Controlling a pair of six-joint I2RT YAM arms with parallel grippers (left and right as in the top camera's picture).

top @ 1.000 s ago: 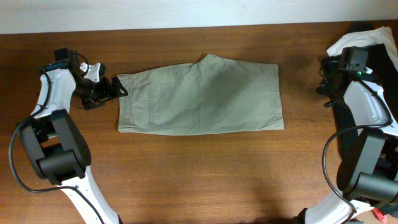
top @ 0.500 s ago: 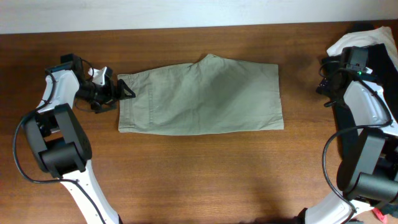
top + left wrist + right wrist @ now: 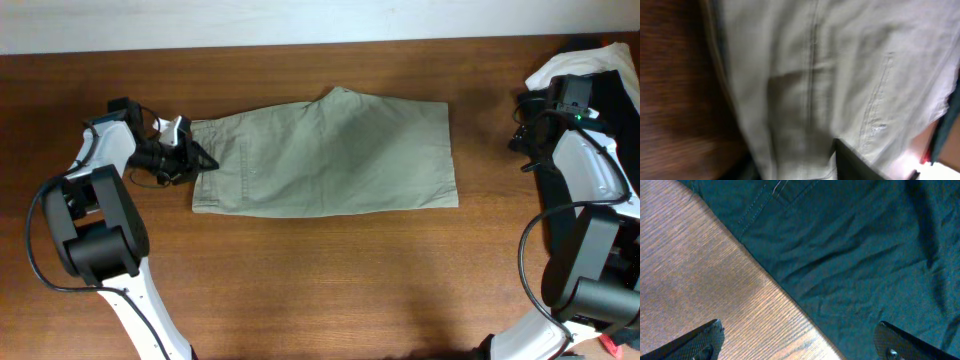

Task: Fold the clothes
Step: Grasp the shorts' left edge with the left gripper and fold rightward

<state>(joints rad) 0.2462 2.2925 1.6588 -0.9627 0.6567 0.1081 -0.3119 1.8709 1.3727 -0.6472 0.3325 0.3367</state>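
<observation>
Left gripper (image 3: 196,158), spread as we judge it, sits at the waistband end of light khaki cotton shorts (image 3: 330,155) stretching lengthwise rightward.

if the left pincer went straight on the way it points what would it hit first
The waistband end of the light khaki cotton shorts; the left pincer sits at that edge, pointing into it. Its height above the cloth is unclear.

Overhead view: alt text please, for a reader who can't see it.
Khaki shorts lie flat on a wooden table, the left hand at their waistband edge. A pile of white and black garments sits at the table's right edge.
</observation>
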